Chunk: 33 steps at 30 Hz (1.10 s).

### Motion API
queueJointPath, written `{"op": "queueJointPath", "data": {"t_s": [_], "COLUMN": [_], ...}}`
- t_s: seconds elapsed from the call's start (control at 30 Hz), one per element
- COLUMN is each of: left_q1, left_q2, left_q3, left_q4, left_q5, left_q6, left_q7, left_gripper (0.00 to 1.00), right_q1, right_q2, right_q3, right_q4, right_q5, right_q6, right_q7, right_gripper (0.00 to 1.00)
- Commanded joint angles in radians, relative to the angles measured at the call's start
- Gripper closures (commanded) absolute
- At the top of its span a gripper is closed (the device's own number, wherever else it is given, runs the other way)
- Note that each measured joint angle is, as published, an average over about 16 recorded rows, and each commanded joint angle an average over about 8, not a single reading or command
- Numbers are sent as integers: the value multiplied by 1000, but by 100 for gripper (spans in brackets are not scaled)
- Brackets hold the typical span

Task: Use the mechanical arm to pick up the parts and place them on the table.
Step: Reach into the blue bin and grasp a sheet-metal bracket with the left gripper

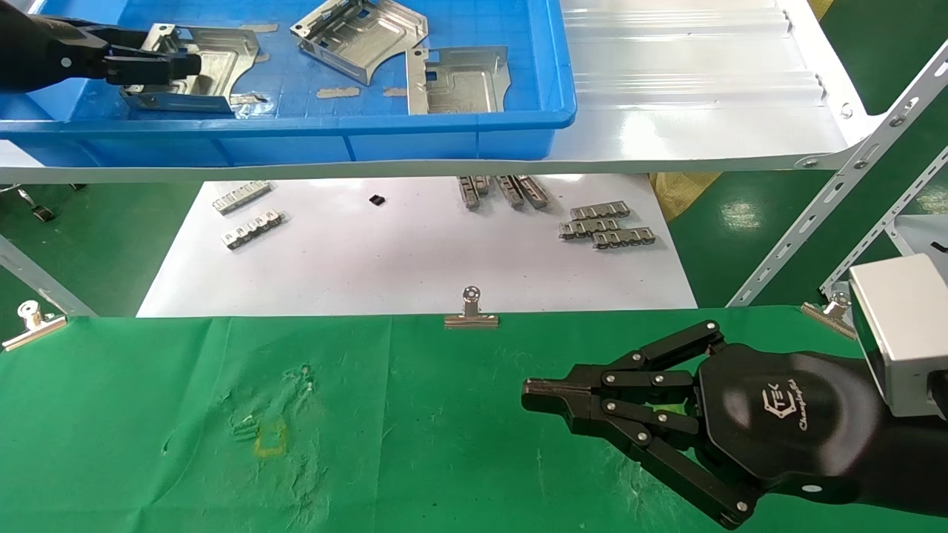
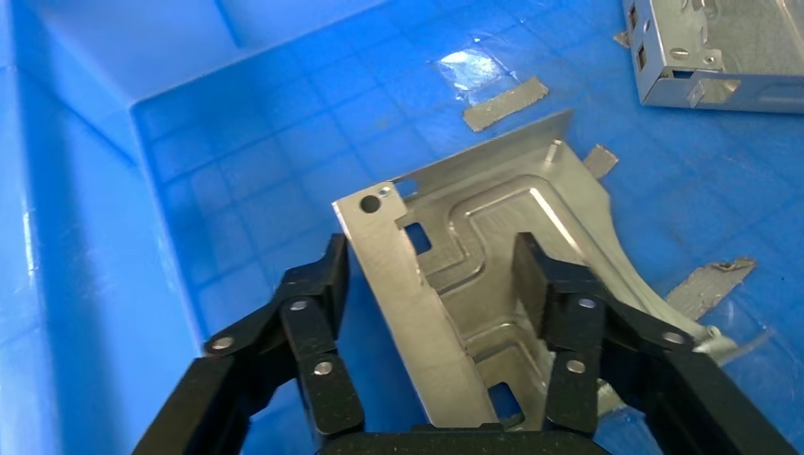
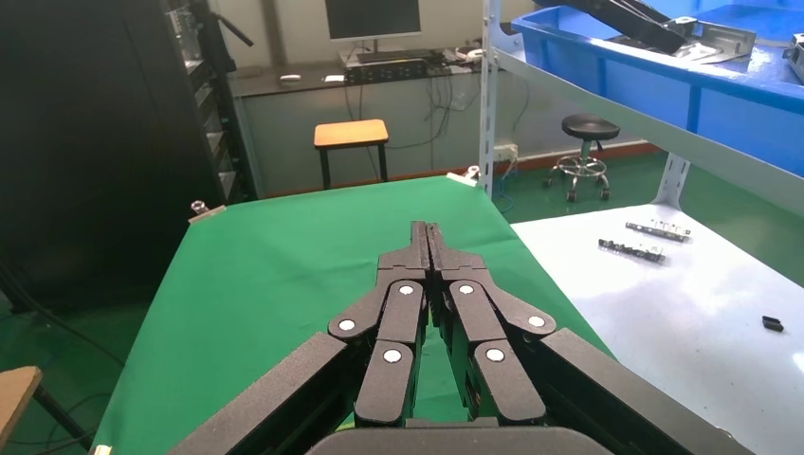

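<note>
Three silvery parts lie in the blue tray [image 1: 296, 141]: one at the left [image 1: 222, 52], one in the middle [image 1: 359, 33], one at the right [image 1: 455, 78]. My left gripper [image 1: 185, 65] is open inside the tray, over the left part. In the left wrist view its gripper [image 2: 431, 256] straddles that part [image 2: 493, 218]: one finger [image 2: 318, 303] stands outside the folded edge with a gap, the other rests on the embossed face. My right gripper [image 1: 529, 392] is shut and empty, high above the green table [image 1: 370, 414]; it also shows in the right wrist view [image 3: 427, 232].
The tray stands on a white shelf [image 1: 703, 96] held by a slanted strut [image 1: 837, 185]. Below lies a white board with toothed metal strips [image 1: 607, 226]. Binder clips [image 1: 471, 311] sit on the table's far edge. A yellow square mark [image 1: 270, 440] is on the cloth.
</note>
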Motion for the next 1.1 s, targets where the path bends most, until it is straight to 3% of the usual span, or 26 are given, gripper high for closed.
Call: {"op": "queueJointPath", "data": {"t_s": [0.03, 0.33, 0.37, 0.57, 0.63, 0.87, 1.1], "left_q1": [1, 11, 12, 13, 14, 18, 18], "left_q2": [0, 2, 3, 6, 7, -10, -41], "left_q3": [-2, -13, -13, -13, -16, -75, -129], "left_q4": [0, 1, 1, 3, 3, -29, -91], "left_q5": [-3, -19, -19, -19, -22, -108, -194], "left_q6": [-2, -18, -19, -25, -25, 42, 259], "left_q7": [2, 8, 8, 7, 8, 43, 108], "left_gripper": [100, 100, 100, 100, 100, 100, 100], "right_q1": [0, 0, 0, 0, 0, 0, 0], "right_q2": [0, 0, 0, 0, 0, 0, 0], "right_q3": [0, 0, 0, 0, 0, -1, -1], "right_q4": [0, 0, 0, 0, 0, 0, 0], "right_q5": [0, 0, 0, 0, 0, 0, 0], "right_q6": [0, 0, 0, 0, 0, 0, 0], "right_q7": [0, 0, 0, 0, 0, 0, 0], "right_gripper": [100, 96, 90, 15, 0, 0, 0]}}
